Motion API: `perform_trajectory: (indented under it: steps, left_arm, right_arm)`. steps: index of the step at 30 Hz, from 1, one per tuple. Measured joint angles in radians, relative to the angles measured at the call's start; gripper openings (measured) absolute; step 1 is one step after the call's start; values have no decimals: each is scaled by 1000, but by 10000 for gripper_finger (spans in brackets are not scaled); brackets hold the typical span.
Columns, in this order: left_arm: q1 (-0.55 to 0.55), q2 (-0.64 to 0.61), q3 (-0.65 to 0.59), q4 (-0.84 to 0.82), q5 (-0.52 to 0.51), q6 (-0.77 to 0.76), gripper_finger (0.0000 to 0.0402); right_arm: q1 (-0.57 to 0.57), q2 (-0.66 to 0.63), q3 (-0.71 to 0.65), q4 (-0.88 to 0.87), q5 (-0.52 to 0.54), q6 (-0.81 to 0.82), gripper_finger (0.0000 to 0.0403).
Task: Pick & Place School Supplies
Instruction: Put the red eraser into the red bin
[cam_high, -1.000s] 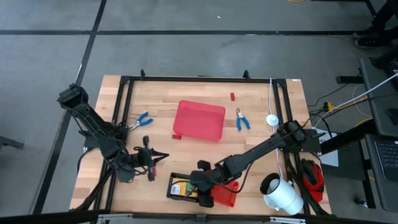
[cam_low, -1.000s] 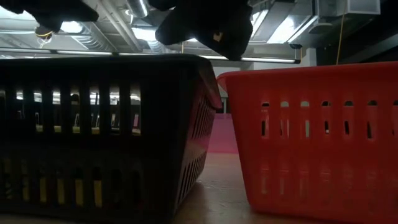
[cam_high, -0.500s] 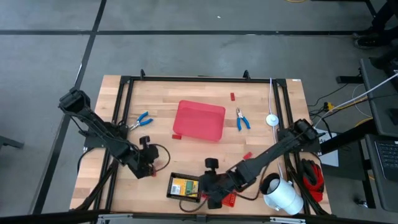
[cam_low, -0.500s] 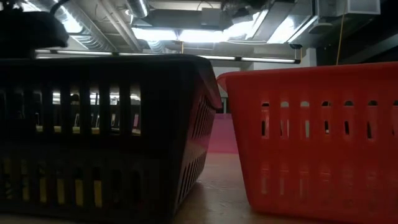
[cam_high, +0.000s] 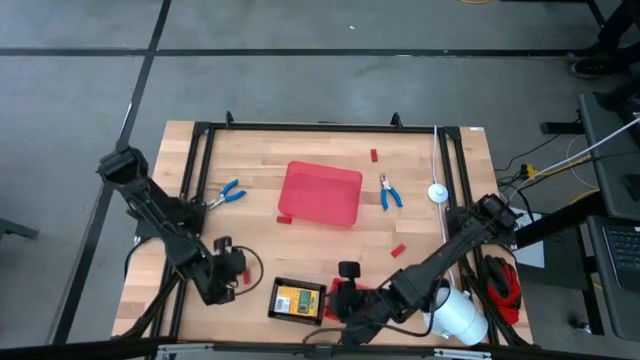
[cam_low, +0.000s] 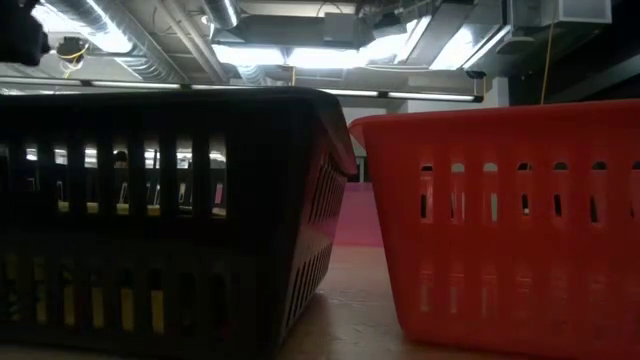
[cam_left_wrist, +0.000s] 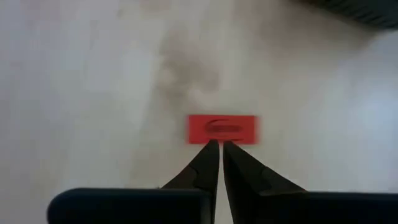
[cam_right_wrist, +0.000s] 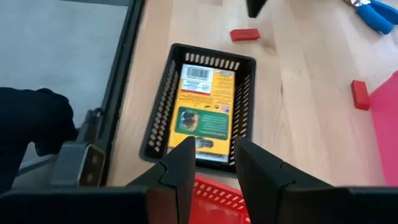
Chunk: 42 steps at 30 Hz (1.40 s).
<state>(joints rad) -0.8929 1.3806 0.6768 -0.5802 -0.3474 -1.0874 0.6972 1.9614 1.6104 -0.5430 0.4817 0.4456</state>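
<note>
Two dark arms work the near edge of a wooden table (cam_high: 420, 200). Seen from above, the left gripper (cam_high: 232, 272) hangs low, just left of a black basket (cam_high: 298, 299); through its wrist camera its fingers (cam_left_wrist: 208, 158) stand pressed almost together with nothing between them, their tips at the edge of a small red block (cam_left_wrist: 222, 129) lying flat on the wood. The right gripper (cam_right_wrist: 210, 155) hovers above a red mesh basket (cam_right_wrist: 217, 193) and the near end of the black basket, its jaws parted and empty. Inside the black basket, directly ahead of those jaws, lies a flat yellow-and-green card box (cam_right_wrist: 204, 112). Beyond the basket from this gripper rests that same red block (cam_right_wrist: 244, 34), with another (cam_right_wrist: 359, 94) off to the side beside a large red tray (cam_high: 321, 193). Farther out on the table, one blue-handled tool (cam_high: 228, 192) lies on the tray's left and a second (cam_high: 389, 190) on its right, both well apart from either gripper.
</note>
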Motion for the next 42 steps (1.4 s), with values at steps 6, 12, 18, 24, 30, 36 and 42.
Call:
perform_trajectory:
  steps: [6,12,18,24,30,36,42]
  left_arm:
    - [-33,162,100,-82,-27,151,19]
    - [-54,346,324,-333,-27,345,20]
    - [-79,455,521,-587,-80,528,23]
    - [-86,477,581,-595,-157,682,61]
    - [-56,465,585,-589,-165,804,121]
    - [-21,469,585,-560,-97,852,168]
    - [-14,469,493,-484,-49,846,172]
  right_arm:
    - [39,0,0,-4,43,11,114]
    - [75,0,0,-5,101,7,114]
    - [120,0,0,-7,192,3,114]
    - [170,0,0,-11,279,23,114]
    - [209,0,0,-23,351,70,114]
    - [243,0,0,-27,415,116,114]
    - [267,0,0,-29,469,132,114]
